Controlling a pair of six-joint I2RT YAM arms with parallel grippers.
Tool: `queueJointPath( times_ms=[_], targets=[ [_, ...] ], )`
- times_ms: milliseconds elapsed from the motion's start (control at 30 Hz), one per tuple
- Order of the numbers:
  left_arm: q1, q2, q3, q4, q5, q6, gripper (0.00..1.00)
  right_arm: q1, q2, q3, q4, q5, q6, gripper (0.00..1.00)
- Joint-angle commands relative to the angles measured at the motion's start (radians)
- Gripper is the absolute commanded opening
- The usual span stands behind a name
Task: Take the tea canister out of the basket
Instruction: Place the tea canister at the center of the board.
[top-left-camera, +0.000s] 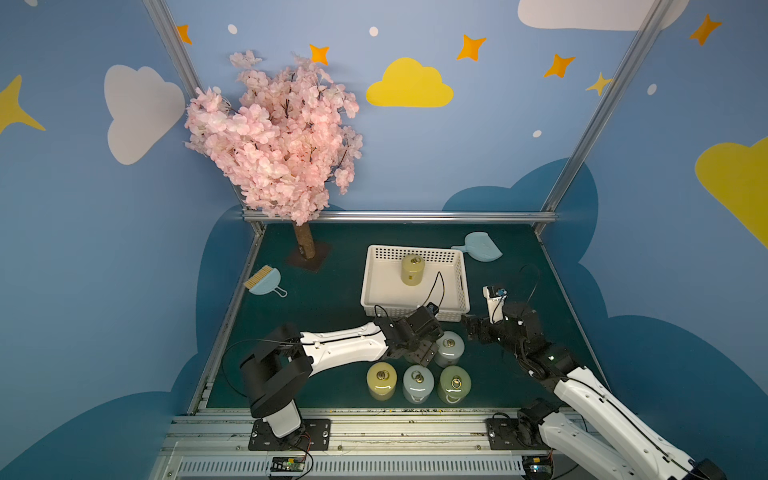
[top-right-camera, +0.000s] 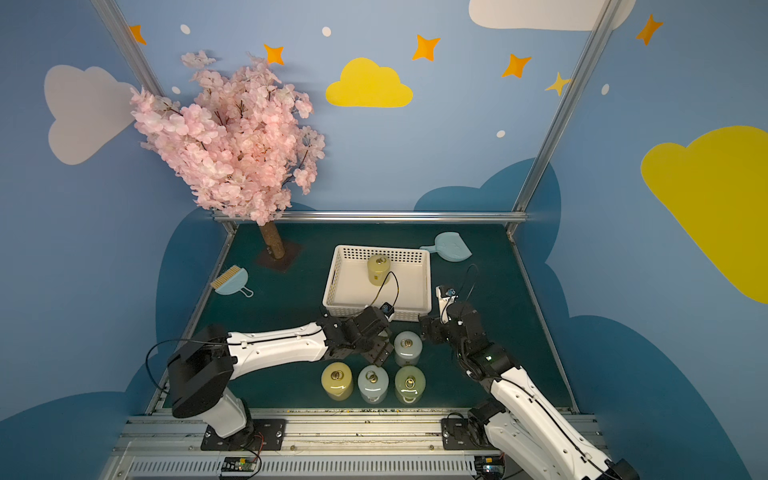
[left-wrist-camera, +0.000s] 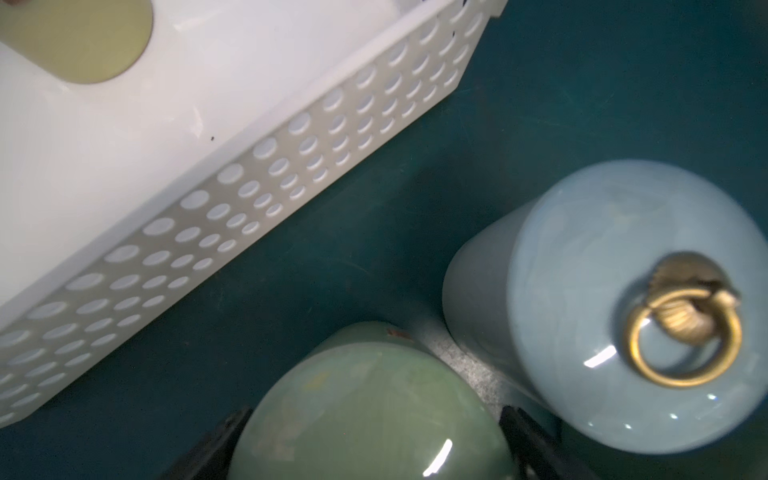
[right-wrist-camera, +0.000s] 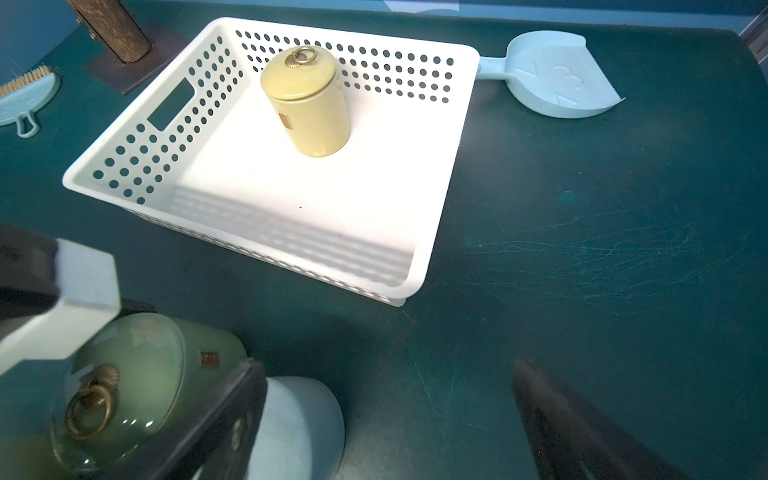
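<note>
Only my left wrist view shows the left gripper (left-wrist-camera: 374, 411) straddling a glossy green canister (left-wrist-camera: 365, 395); whether it grips, I cannot tell. The yellow cylindrical tea canister (right-wrist-camera: 307, 104) stands upright in the white perforated plastic basket (right-wrist-camera: 166, 137), its small red label (right-wrist-camera: 285, 120) unreadable. My right gripper (right-wrist-camera: 386, 365) gapes wide, holding nothing.

White perforated basket (top-left-camera: 390, 253); yellow canister (top-left-camera: 412, 270); dark-teal table (top-left-camera: 324, 299); light-blue dustpan (top-left-camera: 482, 247).

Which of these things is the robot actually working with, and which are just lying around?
Job: white basket, yellow canister inside it, other canisters standing outside it, left tool, right tool.
Lying about: blue dustpan, brush, pink blossom tree.
</note>
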Motion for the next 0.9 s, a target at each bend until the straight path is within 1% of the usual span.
queueJointPath(
  times_ms=[0,333,500,700,867],
  targets=[
    [-0.002,-0.049,0.015,-0.004,0.001,-0.011,0.97,-0.005,0.005,-0.002,0.021,-0.019,0.010,0.98],
    [-0.002,-0.153,0.026,-0.067,-0.024,-0.010,0.99,-0.004,0.058,0.051,-0.013,-0.060,-0.004,0.98],
    [0.003,-0.227,0.003,-0.067,-0.067,-0.008,1.00,-0.004,0.085,0.095,-0.049,-0.083,-0.015,0.99],
    [0.045,-0.335,-0.049,-0.043,-0.068,0.003,1.00,-0.003,0.145,0.181,-0.118,-0.095,-0.020,0.98],
    [0.111,-0.432,-0.124,-0.010,-0.066,0.006,1.00,-0.003,0.205,0.258,-0.152,-0.113,-0.009,0.98]
  ],
)
